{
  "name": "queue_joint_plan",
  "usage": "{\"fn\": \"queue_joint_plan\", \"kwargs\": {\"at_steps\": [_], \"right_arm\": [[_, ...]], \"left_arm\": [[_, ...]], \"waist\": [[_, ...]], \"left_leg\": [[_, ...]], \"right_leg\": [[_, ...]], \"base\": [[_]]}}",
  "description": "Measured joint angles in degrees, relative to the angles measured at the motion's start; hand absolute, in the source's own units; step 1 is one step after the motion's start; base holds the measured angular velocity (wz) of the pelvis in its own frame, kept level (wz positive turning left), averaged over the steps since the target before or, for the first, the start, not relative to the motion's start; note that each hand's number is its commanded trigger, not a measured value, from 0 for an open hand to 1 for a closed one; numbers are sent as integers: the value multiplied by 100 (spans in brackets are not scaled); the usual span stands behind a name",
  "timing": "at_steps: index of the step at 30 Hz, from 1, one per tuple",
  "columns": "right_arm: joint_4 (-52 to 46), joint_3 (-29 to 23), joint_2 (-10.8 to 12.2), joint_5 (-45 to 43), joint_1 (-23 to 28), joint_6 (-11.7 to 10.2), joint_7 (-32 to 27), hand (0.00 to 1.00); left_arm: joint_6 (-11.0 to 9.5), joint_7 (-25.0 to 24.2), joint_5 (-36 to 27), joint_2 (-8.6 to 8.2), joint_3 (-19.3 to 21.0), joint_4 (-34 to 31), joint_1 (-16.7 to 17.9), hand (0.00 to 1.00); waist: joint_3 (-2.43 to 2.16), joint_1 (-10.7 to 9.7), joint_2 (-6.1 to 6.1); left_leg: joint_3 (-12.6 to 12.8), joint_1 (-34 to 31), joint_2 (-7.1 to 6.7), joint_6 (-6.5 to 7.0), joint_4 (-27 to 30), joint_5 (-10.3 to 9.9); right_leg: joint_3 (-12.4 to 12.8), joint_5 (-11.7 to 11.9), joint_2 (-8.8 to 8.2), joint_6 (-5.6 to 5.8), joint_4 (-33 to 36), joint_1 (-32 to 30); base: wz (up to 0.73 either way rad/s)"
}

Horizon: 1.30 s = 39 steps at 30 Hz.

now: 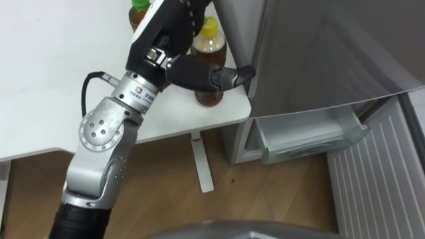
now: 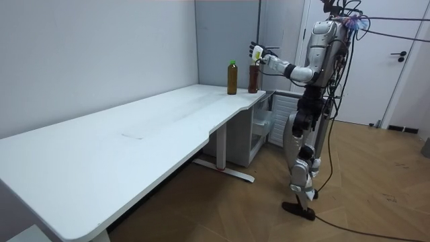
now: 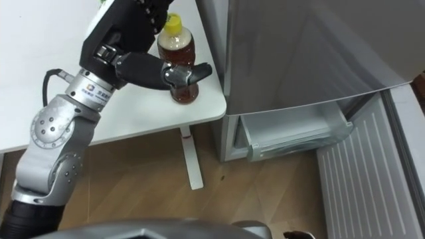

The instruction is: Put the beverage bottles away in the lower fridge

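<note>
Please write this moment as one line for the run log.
step: reach | left hand: open, thumb across yellow-capped bottle on table corner | green-capped bottle: on table | lower fridge: open

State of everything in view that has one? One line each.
Left hand: open, thumb across yellow-cap bottle.
Yellow-cap bottle: upright, capped, at corner of table.
Green-cap bottle: upright, capped, on table.
Lower fridge door: open.
</note>
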Motion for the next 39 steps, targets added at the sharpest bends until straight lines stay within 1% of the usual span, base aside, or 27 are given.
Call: {"fn": "queue_joint_plan", "kwargs": {"at_steps": [7,17,21,24,30,33,39], "right_arm": [[-46,0,-23,-112,1,-1,53,0],[-50,1,-22,-188,3,-2,154,0],[-42,1,-5,-279,-2,-5,201,0],[-37,1,8,-281,0,-4,199,0],[-36,-1,29,-293,10,-3,188,0],[-35,-1,32,-307,18,-2,179,0],[-37,-1,41,-309,79,-2,180,0]], "left_arm": [[-52,-22,-4,19,4,122,-1,0],[-73,-122,-3,19,29,111,-4,0],[-87,-139,-224,21,28,111,-4,0],[-89,-134,-233,22,34,107,-9,0],[-89,-13,-231,17,40,91,-12,0],[-89,92,-231,3,41,-62,-11,0],[-93,248,-231,-15,40,-243,-12,0]], "waist": [[-18,2,30],[-18,11,33],[-20,3,33],[-21,-1,31],[-20,-3,31],[-18,-1,35],[-28,1,91]], "left_leg": [[8,3,8,0,11,0],[4,26,40,-14,-89,5],[26,10,38,-18,-55,7],[32,0,34,-18,-48,8],[29,29,35,-19,-36,9],[29,15,34,-19,-24,9],[10,-1,35,-19,-43,9]], "right_leg": [[9,3,7,-5,34,-4],[35,2,41,-6,98,-46],[30,2,35,-6,95,-67],[26,2,30,-6,92,-75],[24,2,31,-6,76,-30],[25,2,32,-7,75,-39],[25,4,35,-10,95,-73]], "base": [[0],[0],[0],[0],[0],[0],[0]]}}
